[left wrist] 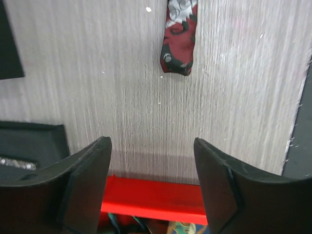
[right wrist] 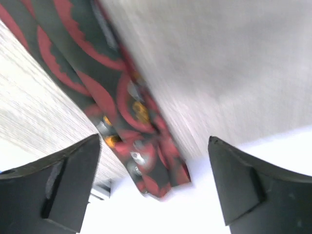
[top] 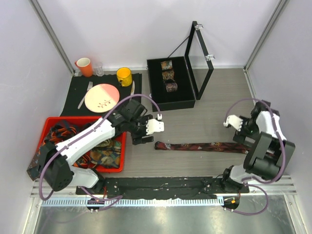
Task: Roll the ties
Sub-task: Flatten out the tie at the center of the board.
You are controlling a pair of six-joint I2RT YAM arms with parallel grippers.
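Observation:
A dark red patterned tie lies flat and stretched out across the table in front of the arms. My left gripper hovers open just above and left of the tie's narrow end, holding nothing. Over the wide end my right gripper stands open, the fabric showing below and between its fingers without touching them. Three rolled ties sit in a black box. Several loose ties lie heaped in a red tray.
The box's lid stands open at the back. A black mat at the back left carries a pink plate, a yellow mug, an orange cup and a small glass. A black strip runs along the near edge.

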